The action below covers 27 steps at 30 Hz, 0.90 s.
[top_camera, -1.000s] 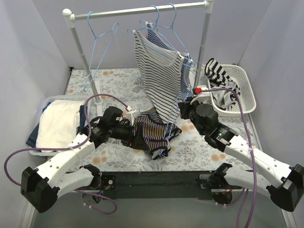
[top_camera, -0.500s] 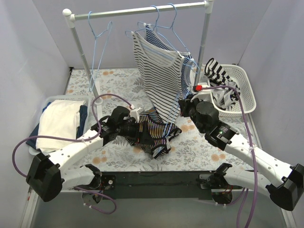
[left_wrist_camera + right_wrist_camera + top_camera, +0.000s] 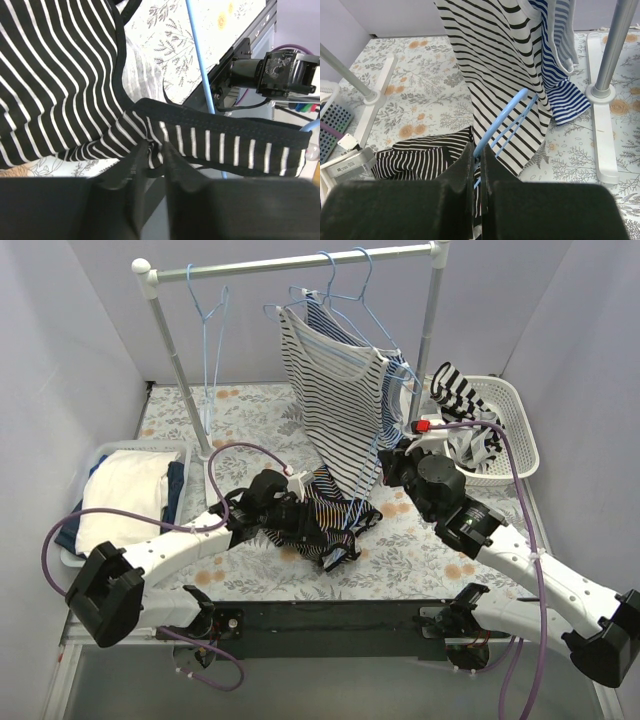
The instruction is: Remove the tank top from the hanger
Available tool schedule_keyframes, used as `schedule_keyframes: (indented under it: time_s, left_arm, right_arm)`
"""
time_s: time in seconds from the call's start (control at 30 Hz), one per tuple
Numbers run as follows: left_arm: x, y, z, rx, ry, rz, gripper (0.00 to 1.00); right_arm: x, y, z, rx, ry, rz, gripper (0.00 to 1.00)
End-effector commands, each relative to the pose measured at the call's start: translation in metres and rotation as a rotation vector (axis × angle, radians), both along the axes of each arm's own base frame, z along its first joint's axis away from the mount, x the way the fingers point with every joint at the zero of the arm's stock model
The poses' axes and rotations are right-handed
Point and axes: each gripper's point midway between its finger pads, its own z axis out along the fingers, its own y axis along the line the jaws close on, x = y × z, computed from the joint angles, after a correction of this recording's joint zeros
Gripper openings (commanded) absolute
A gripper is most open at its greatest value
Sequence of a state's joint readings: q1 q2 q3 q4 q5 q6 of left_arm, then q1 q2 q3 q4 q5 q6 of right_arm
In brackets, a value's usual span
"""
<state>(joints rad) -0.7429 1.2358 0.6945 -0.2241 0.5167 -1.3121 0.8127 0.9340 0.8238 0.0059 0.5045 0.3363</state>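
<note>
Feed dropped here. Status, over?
Left end effector shut on black tank top. Right end effector shut on blue hanger. White striped top hanging close behind.

A rack (image 3: 290, 262) stands at the back of the table (image 3: 250, 405) with garments (image 3: 335, 390) hanging from it, a basket (image 3: 527, 440) to its right and a bin (image 3: 140, 446) at the table's left edge. In front, the tank top (image 3: 335, 530) lies on the table between the left gripper (image 3: 298, 520) and the right gripper (image 3: 388, 468), with the hanger (image 3: 502, 122) by the latter.
</note>
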Motion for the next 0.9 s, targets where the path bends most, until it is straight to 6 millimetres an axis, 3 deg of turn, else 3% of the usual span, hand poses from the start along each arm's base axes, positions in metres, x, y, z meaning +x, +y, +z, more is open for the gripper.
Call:
schedule_keyframes:
  time_s: [0.0,0.07,0.33,0.4,0.43,0.47,0.6,0.7,0.87]
  left_arm:
    - [0.002,-0.006,-0.001,-0.020,-0.012,-0.010,0.11]
    - [0.001,-0.007,-0.002,-0.020,-0.013,-0.018,0.00]
    - [-0.002,-0.004,0.012,-0.010,-0.030,-0.033,0.00]
    - [-0.003,-0.004,0.033,-0.025,-0.059,-0.050,0.00]
    - [-0.013,-0.002,0.040,-0.037,-0.030,-0.082,0.00]
    - [-0.017,-0.003,0.060,-0.081,-0.061,-0.102,0.00]
    - [-0.042,0.002,0.096,-0.149,-0.048,-0.200,0.00]
    - [-0.049,0.012,0.097,-0.105,-0.030,-0.198,0.00]
    - [-0.032,0.037,0.064,0.108,0.023,0.003,0.00]
  right_arm:
    - [0.001,-0.008,0.039,0.075,-0.081,-0.038,0.01]
    - [0.001,-0.009,0.038,0.078,-0.080,-0.040,0.01]
    - [0.003,-0.032,0.023,0.036,-0.040,-0.154,0.01]
    - [0.004,-0.047,0.013,0.010,-0.012,-0.233,0.01]
    - [0.004,-0.052,0.008,-0.005,0.001,-0.263,0.01]
    - [0.004,-0.063,0.003,-0.029,0.015,-0.318,0.01]
    - [0.006,-0.080,-0.009,-0.062,0.035,-0.427,0.01]
    - [0.011,-0.082,-0.013,-0.081,0.041,-0.466,0.01]
    - [0.014,-0.084,-0.007,-0.073,0.048,-0.510,0.01]
